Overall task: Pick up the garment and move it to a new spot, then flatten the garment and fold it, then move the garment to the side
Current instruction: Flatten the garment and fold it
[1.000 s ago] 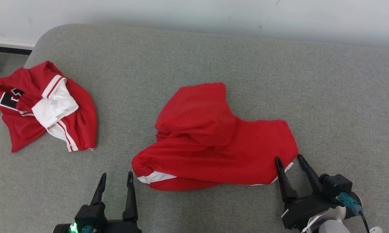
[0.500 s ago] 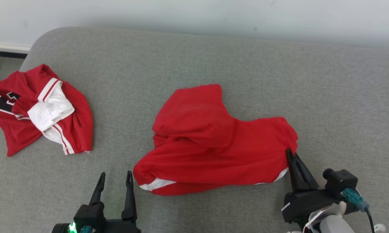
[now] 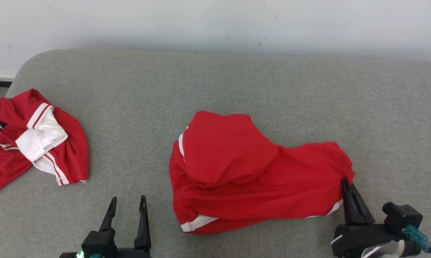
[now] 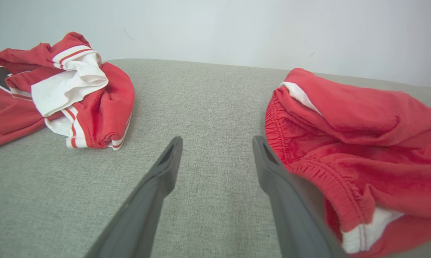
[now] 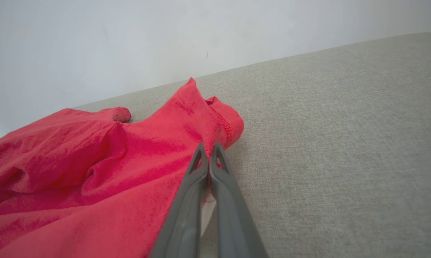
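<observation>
Two dark fingers of the right gripper are pressed tight together, and the nearest corner of the red garment is pinched there, just by its stitched hem. A bit of white can be seen between the fingers in the right wrist view. It is likely the white stripe at the edge, but how much cloth is caught cannot be told for sure. The left gripper is spread wide and nothing is held in it. It is placed low over the grey cushion, just beside the gathered band end of the garment, and in the left wrist view one finger looks very close to the cloth. The garment is found in the middle of the cushion, crumpled, with one part folded over on top of the rest. It is judged to be soft, thin and light, so it will sag and drag if it is lifted by one corner, and its shape will not be kept. It is not likely to be harmed or to slip much, since cloth is held well by a tight pinch. A second hold is best taken at the gathered band on the left, so that the cloth can be pulled flat between both grippers. Another red and white garment is heaped well apart at the far left edge, and a pale wall is seen behind the cushion.
</observation>
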Controlling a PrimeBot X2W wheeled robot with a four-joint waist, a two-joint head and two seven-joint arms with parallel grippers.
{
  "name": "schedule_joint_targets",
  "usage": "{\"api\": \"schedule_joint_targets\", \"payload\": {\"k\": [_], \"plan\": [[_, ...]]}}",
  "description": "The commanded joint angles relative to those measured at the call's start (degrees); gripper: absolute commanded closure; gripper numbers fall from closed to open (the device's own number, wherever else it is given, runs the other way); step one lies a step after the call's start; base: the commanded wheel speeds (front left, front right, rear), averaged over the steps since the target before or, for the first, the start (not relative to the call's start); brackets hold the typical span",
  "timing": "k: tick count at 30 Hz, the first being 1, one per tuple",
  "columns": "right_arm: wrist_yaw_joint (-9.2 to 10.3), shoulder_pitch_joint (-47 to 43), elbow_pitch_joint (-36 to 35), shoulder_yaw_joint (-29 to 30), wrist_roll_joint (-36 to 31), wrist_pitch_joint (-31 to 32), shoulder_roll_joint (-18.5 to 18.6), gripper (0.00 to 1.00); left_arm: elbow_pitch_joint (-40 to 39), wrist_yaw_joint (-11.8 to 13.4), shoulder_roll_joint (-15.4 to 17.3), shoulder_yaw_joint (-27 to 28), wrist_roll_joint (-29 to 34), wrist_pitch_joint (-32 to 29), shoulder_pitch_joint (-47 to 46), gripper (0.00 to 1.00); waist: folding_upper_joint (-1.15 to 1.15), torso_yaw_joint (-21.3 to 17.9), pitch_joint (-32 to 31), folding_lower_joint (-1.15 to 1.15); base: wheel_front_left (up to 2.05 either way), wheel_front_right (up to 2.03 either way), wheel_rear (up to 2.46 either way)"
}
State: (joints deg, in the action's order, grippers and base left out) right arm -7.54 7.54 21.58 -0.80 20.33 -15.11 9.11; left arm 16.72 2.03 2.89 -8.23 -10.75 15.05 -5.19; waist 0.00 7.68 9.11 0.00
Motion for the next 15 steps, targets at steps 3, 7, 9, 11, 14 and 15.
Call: {"api": "schedule_joint_targets", "payload": {"k": [3, 7, 9, 11, 14, 15], "plan": [[0.10, -0.84, 1.02, 2.55, -0.89, -0.05, -0.63, 1.00, -0.04, 0.12, -0.02, -0.15, -0.39, 0.19, -0.41, 0.00, 0.00, -0.17, 0.21, 0.00, 0.00, 0.00, 0.00], [0.10, 0.04, 2.13, 5.04, -2.53, -0.05, -1.29, 1.00, -0.18, 0.11, -0.01, -0.97, -0.55, 0.20, -0.92, 0.00, 0.00, 0.47, 0.80, 0.00, 0.00, 0.00, 0.00], [0.10, 0.49, 2.37, 5.63, -2.91, -0.05, -1.45, 1.00, -0.17, 0.04, -0.02, -1.18, -0.59, 0.19, -1.07, 0.00, 0.00, 0.74, 0.96, 0.00, 0.00, 0.00, 0.00], [0.10, 1.40, 2.92, 6.74, -3.66, -0.06, -1.74, 1.00, -0.27, 0.01, -0.02, -1.54, -0.62, 0.19, -1.42, 0.00, 0.00, 1.30, 1.25, 0.00, 0.00, 0.00, 0.00], [0.10, 3.15, 4.26, 8.52, -5.21, -0.05, -2.04, 1.00, -0.44, 0.03, -0.02, -1.85, -0.67, 0.19, -1.61, 0.00, 0.00, 2.18, 1.66, 0.00, 0.00, 0.00, 0.00], [0.10, 3.91, 4.75, 9.01, -5.71, -0.05, -1.95, 1.00, -0.47, 0.05, -0.02, -1.90, -0.64, 0.20, -1.67, 0.00, 0.00, 2.46, 1.83, 0.00, 0.00, 0.00, 0.00]]}}
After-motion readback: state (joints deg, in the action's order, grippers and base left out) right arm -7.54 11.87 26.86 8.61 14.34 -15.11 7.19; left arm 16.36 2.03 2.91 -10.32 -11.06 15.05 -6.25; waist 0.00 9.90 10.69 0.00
